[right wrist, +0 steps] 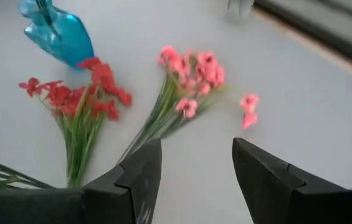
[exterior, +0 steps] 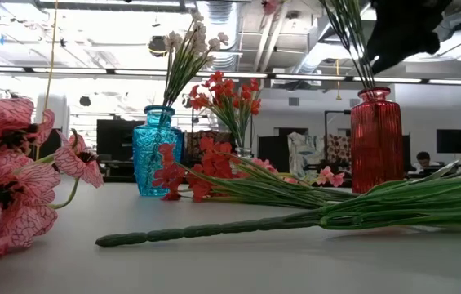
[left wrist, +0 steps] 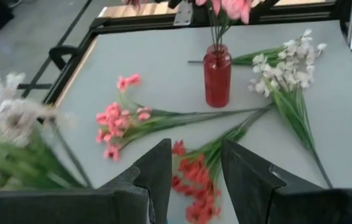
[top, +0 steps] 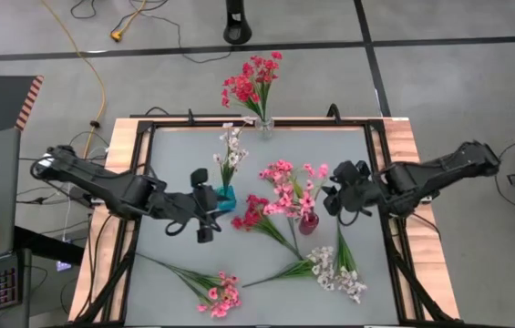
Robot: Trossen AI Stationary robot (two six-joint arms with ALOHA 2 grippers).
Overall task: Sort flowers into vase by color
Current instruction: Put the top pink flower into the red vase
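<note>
A: Where do the flowers stand on the grey table point(top: 175, 155)?

B: Three vases hold some. The clear glass vase point(top: 265, 125) at the far edge carries a red-blossomed sprig point(top: 252, 80). The blue glass vase point(top: 226, 197) left of centre holds a white-blossomed sprig point(top: 231, 150). The red glass bottle vase point(top: 308, 221) near the middle holds a pink-blossomed sprig point(top: 290, 180).

A: And the loose ones?

B: Five lie flat. A red sprig on the table point(top: 255, 215) rests between the blue and red vases, its stem running toward the near side. Two white sprigs lying flat point(top: 334, 269) are at the near right, and a pink sprig lying flat point(top: 216, 293) is at the near left, close to a white sprig's stem end; another pink sprig lies just beyond the loose red one.

A: The left hand point(top: 204, 208)?

B: It hovers just beside the blue vase, on its left. In its wrist view the two dark fingers point(left wrist: 157, 171) stand moderately apart with nothing between them; the loose red sprig shows beyond.

A: The right hand point(top: 341, 201)?

B: It hangs just right of the red vase, near the pink blossoms. Its fingers point(right wrist: 139, 171) are about half open and hold nothing.
</note>
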